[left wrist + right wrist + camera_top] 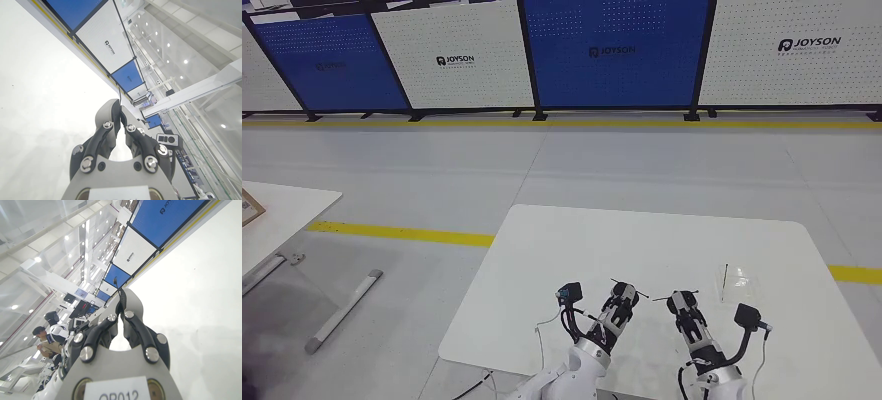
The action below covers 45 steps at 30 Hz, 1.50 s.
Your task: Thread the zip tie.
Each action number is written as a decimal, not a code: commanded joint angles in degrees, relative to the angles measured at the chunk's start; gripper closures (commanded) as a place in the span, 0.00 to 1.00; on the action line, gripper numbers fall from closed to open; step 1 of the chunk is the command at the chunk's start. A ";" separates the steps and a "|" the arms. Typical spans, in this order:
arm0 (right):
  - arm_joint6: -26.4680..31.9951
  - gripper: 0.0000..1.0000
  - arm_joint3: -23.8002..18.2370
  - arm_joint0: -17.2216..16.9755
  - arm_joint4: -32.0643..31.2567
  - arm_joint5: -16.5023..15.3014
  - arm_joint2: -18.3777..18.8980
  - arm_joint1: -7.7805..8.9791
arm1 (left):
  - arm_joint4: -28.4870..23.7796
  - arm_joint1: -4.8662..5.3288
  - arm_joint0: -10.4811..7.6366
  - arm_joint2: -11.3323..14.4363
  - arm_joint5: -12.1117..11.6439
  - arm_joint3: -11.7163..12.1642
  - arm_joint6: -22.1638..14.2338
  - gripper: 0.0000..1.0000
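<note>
On the white table: clear bag with one thin dark strip inside.
Left gripper, right gripper: each pinched onto a black zip tie.

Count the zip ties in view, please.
3, it seems: a zip tie pinched in the left gripper, another in the right gripper, a third on the clear bag on the table. The bag may hide more.

Factory hall with pegboard partitions, yellow floor line.
</note>
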 commanded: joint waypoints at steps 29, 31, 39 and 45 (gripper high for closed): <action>0.47 1.00 1.99 2.21 -1.11 1.92 -1.21 -0.95 | 0.00 0.00 0.00 0.00 0.00 0.00 0.00 1.00; 0.48 1.00 2.20 2.34 -1.02 1.86 -1.25 -1.01 | 0.00 0.00 0.00 0.00 0.00 0.00 0.00 1.00; -0.22 1.00 1.42 1.56 -0.80 0.76 -0.53 -1.07 | 0.00 0.00 0.00 0.00 0.00 0.00 0.00 1.00; 0.24 1.00 0.85 1.19 -1.24 1.14 -0.50 -1.13 | 0.00 0.00 0.00 0.00 0.00 0.00 0.00 1.00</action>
